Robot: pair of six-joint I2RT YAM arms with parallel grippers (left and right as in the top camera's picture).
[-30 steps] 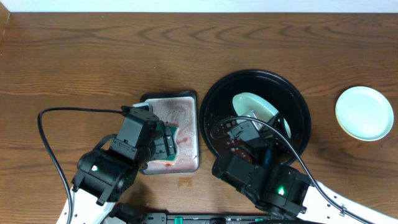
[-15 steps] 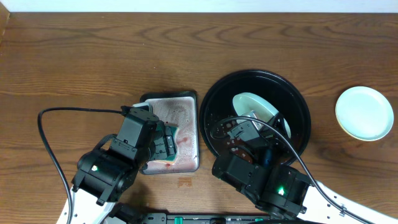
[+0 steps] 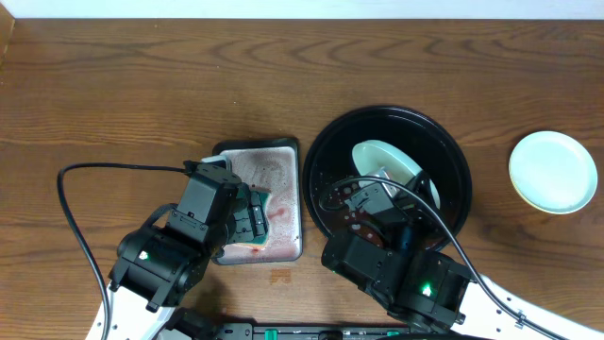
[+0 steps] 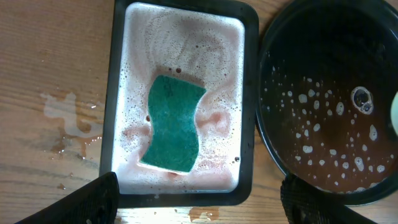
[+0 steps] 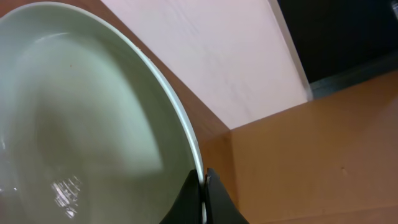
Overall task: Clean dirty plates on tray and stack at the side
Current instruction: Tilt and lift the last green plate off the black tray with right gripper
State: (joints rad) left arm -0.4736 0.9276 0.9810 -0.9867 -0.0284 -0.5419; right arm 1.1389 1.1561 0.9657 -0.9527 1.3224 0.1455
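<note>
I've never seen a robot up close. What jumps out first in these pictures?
Probably the green sponge lying in pinkish foam in the silver pan at the middle of the table. Next to it, the right gripper pinches a pale plate by its rim, tilted over the wet black tray. A clean plate sits alone at the far right.

On the tabletop [image 3: 142,94], the pan [image 3: 283,161] sits just left of the tray [image 3: 340,142]. The sponge [image 4: 174,124] lies in the pan. Above the tray the right gripper holds one plate [image 3: 382,159]; another plate [image 3: 553,172] lies well right of the tray, on the tabletop.
</note>
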